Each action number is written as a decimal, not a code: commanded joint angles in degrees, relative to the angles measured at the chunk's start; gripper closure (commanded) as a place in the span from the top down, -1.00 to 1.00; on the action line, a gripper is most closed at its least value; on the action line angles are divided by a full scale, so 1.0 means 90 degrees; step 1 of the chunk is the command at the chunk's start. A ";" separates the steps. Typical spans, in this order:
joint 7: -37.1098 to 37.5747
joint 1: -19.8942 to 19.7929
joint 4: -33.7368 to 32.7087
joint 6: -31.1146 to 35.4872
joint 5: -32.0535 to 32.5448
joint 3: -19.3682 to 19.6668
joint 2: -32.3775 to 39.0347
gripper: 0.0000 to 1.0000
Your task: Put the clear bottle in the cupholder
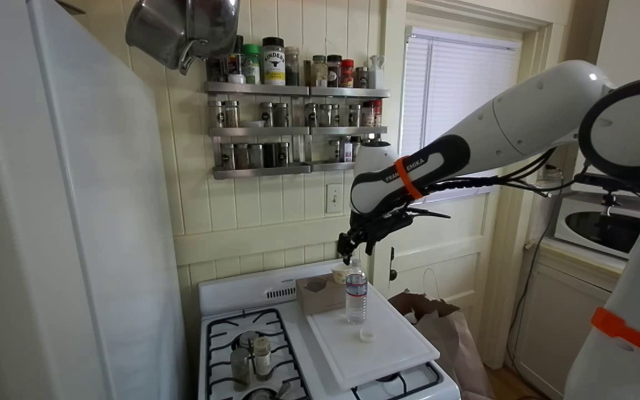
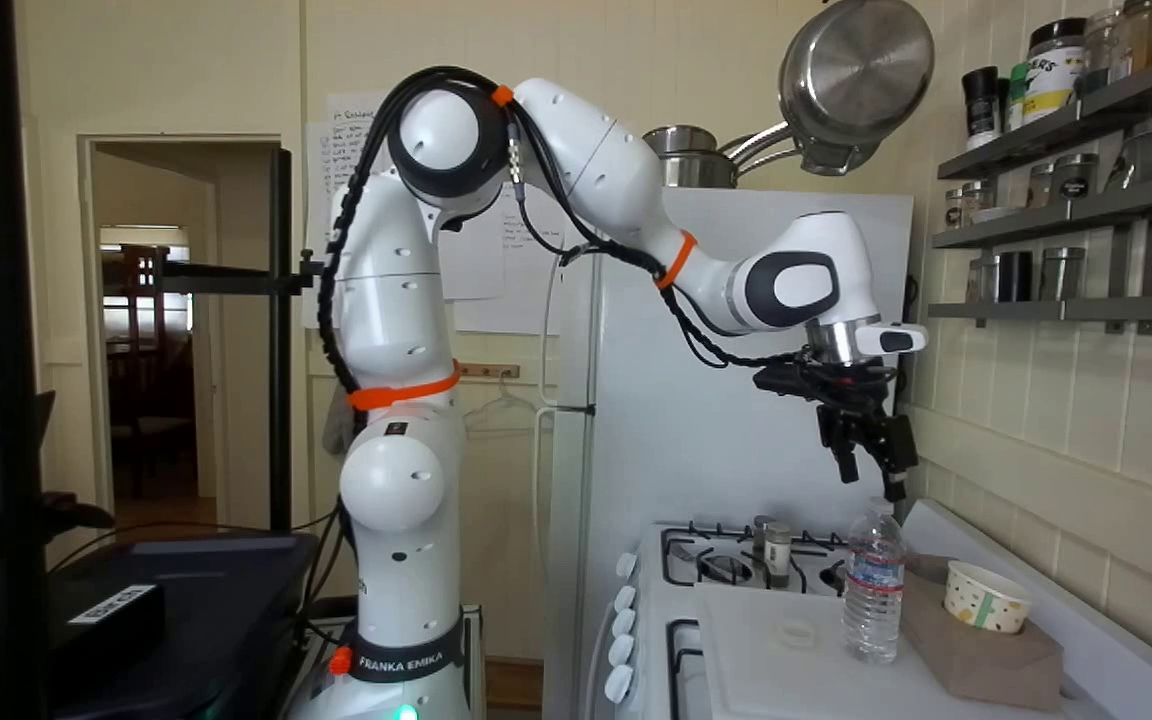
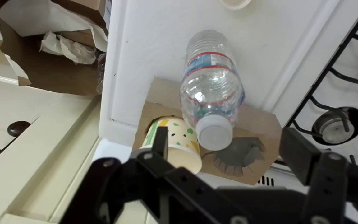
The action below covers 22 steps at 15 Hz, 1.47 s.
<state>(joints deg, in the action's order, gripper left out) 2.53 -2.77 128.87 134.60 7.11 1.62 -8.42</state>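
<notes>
Nearest the wrist camera, the claw (image 3: 228,147) stands with its jaws wide apart, holding nothing. In both exterior views it hangs close above the bottle (image 1: 356,304); whether it touches the cap (image 3: 214,132) cannot be told. The bottle is upright on the board (image 1: 395,351), just beside the cupholder (image 2: 996,660), and in the wrist view it hides part of that. A cup (image 3: 174,133) takes up one of the cupholder's holes; the other hole (image 3: 238,152) has cut flaps along its rim. Also on the board lies a small round lid or dish (image 1: 366,335), with the bottle between it and the cupholder. Two shakers (image 1: 263,358) stand on the stove (image 1: 305,344) alongside the board. By the stove's other side is a brown bag (image 1: 448,339) with crumpled paper (image 3: 68,49) in it. Jars (image 1: 274,62) crowd the wall shelves (image 1: 259,88), pans (image 1: 159,34) hang high up, and a fridge (image 2: 726,440) stands beside the stove.
</notes>
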 commanded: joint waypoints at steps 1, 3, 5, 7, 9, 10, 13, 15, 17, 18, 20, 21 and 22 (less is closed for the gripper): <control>-0.0097 0.0027 -0.0139 -0.0134 -0.0236 0.0035 0.0179 0.78; -0.0104 0.0013 -0.0132 -0.0089 -0.0315 0.0066 0.0229 0.75; -0.0100 0.0013 -0.0138 -0.0089 -0.0377 0.0080 0.0280 0.68; -0.0097 0.0007 -0.0127 -0.0073 -0.0449 0.0101 0.0304 0.62; -0.0081 -0.0005 -0.0116 0.0027 -0.0451 0.0117 0.0338 0.35; -0.0057 -0.0014 -0.0130 0.0091 -0.0406 0.0120 0.0356 0.17; 0.0005 -0.0041 -0.0190 0.0161 -0.0309 0.0134 0.0393 -0.08; 0.0017 -0.0051 -0.0234 0.0174 -0.0299 0.0142 0.0416 -0.08; 0.0012 -0.0040 -0.0268 0.0137 -0.0304 0.0142 0.0443 -0.57; -0.0003 -0.0032 -0.0271 0.0114 -0.0309 0.0138 0.0444 -0.62; -0.0038 -0.0020 -0.0315 -0.0062 -0.0364 0.0134 0.0441 -0.80; -0.0032 -0.0020 -0.0325 -0.0124 -0.0359 0.0131 0.0409 -0.87; -0.0031 -0.0022 -0.0332 -0.0160 -0.0357 0.0131 0.0374 -0.84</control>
<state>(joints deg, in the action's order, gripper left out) 2.53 -2.98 126.95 135.18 4.66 2.86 -5.28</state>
